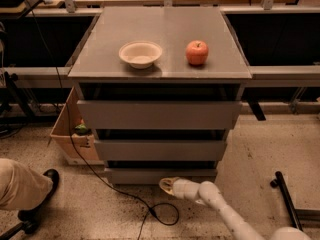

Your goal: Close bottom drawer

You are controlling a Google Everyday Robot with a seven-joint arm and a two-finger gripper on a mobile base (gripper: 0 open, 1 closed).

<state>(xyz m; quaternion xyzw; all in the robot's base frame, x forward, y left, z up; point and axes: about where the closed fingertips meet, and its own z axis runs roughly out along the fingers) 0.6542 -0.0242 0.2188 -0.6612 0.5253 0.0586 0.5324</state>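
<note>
Bottom drawer (pixel 150 176): lowest cabinet front, directly behind the gripper (pixel 167 185), with a dark gap above its panel.
Gripper: low over the floor at the panel's lower edge, about mid-width. Contact not discernible; grip state cannot be told.
Arm (pixel 225 211): white, trailing front-right of the gripper.
Cable (pixel 162 214): black loop on the floor, just in front.
Middle drawer (pixel 160 150): above the gripper.
Top drawer (pixel 160 115): higher again.
Bowl (pixel 140 54): cabinet top, beyond, left.
Apple (pixel 197 52): beyond, right.
</note>
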